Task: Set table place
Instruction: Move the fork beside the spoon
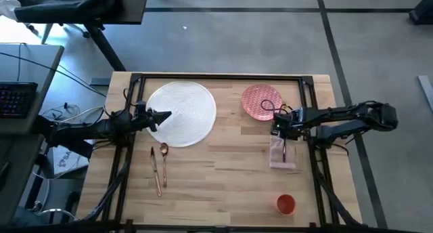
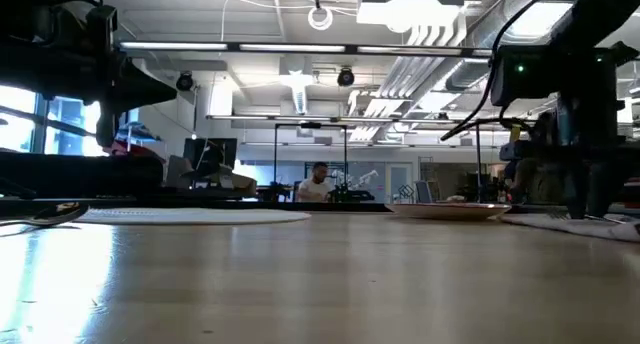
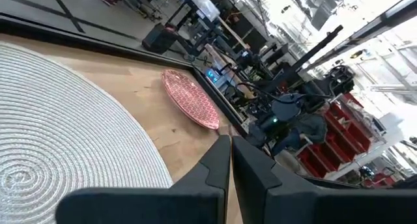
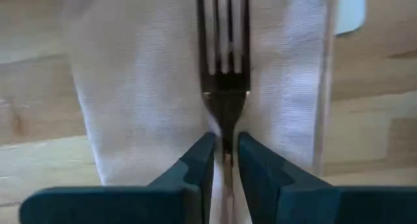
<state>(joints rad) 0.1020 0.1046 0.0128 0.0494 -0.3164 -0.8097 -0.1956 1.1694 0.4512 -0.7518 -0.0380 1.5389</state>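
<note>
the fork point(image 4: 225, 68) lies on the napkin point(image 4: 143, 87) near the counter's point(image 1: 223, 165) right edge, just in front of the pink plate point(image 1: 261, 101). it looks thin, stiff and light, probably slick metal, so it is best pinched across the narrow neck just below the tines, where it won't swivel. the napkin under it is soft and may drag or bunch if the fingers scrape it. the right end effector point(image 4: 225, 159) is nearly closed, its fingers straddling the fork's neck with a gap on each side, tips at or just above the cloth. the left end effector point(image 3: 230, 160) hovers by the left edge of the white plate point(image 1: 180, 112), fingers pressed together, holding nothing. the spoon point(image 1: 164, 162) and knife point(image 1: 155, 168) lie in front of that plate; the cup point(image 1: 285, 204) sits near the front right corner.
</note>
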